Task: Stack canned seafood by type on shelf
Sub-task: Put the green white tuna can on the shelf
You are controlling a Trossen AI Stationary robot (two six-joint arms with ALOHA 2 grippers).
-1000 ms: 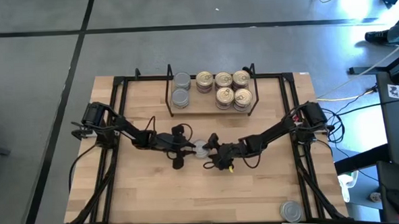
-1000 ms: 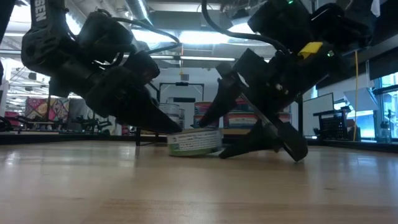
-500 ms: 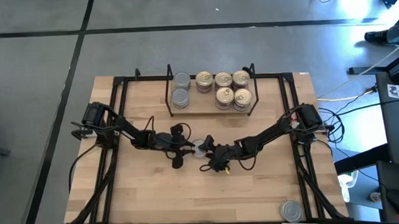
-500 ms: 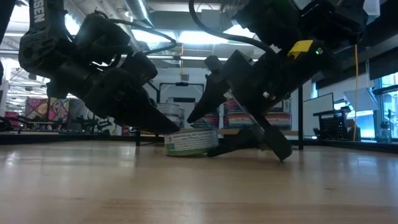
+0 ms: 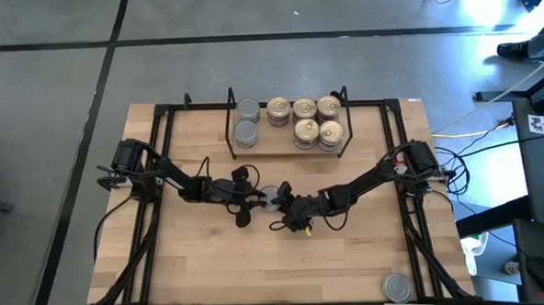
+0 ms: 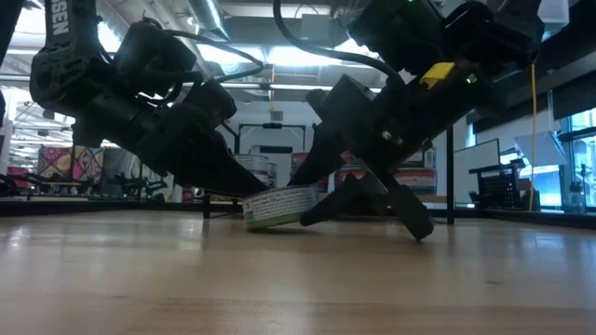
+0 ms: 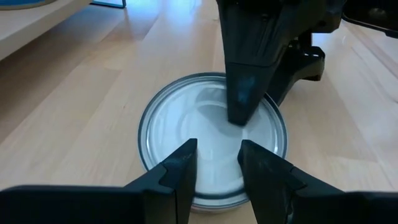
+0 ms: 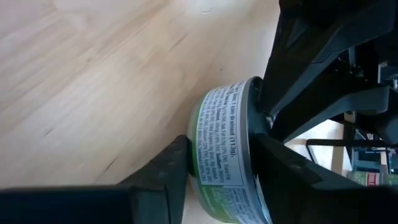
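Near the middle of the counter (image 5: 213,265) sits one flat tin (image 5: 270,199) with a silver top and a green label. It is in front of the shelf (image 5: 290,147), well apart from it. Both arms meet at this tin.

A second ago the right gripper (image 5: 281,207) stood wide open just beside the tin. Now its fingers have come in over the tin's lid and under its bottom, and the right wrist view shows one finger (image 8: 165,171) on each side of the label. In the low view the tin (image 6: 277,207) now tips up a little on the side toward that gripper. The fingers look like they are gripping the tin, but they may not be done closing yet.

The left gripper (image 5: 249,201) has not moved. Its fingers (image 7: 180,171) sit partly apart at the tin's near rim, low over the lid, and it seems to be squeezing the tin.

On the shelf, plain silver tins (image 5: 247,121) are piled at one end and gold-lid tins (image 5: 306,120) fill the rest. Another silver tin (image 5: 396,287) waits near the counter's front corner on the right.

This likely means the right arm is taking over the tin. I think it belongs with the silver pile.
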